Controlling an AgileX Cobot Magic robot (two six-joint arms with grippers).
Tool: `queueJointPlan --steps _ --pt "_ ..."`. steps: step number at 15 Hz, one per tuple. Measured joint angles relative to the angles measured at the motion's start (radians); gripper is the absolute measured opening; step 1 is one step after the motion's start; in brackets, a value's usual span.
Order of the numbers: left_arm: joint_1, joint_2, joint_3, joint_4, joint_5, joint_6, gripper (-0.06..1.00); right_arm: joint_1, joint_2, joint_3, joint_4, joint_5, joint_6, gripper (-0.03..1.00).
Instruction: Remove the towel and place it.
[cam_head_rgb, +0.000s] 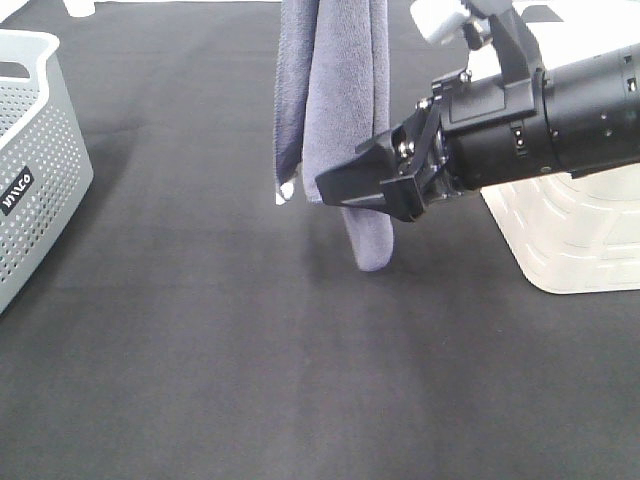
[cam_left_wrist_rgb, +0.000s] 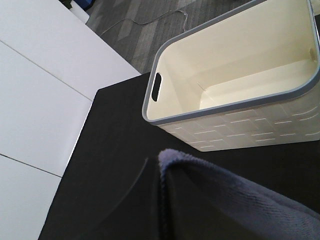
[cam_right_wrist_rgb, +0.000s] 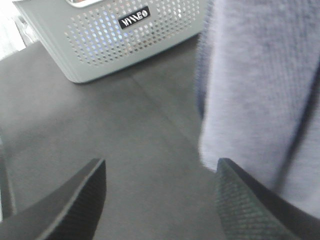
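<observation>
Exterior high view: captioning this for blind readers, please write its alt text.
A grey-blue towel hangs folded from above the frame over a black table. The right gripper, jaws open, reaches in from the right in front of its lower part. A grey perforated basket sits left, a cream basket right.

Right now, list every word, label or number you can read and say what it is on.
Black label on the grey basket: white letters, last one like "O", too blurred to read.
White tag on the towel: too small to read.
Cream basket: no text shows.
</observation>
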Motion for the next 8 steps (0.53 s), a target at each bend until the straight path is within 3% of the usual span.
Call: queueJointPlan --steps 4,8 --pt "0.000 0.000 0.000 0.000 0.037 0.000 0.00 0.000 0.000 0.000 0.001 -0.112 -0.024 0.62" --pt "0.000 0.000 0.000 -0.001 0.037 0.000 0.00 0.000 0.000 0.000 0.056 -0.103 -0.061 0.62"
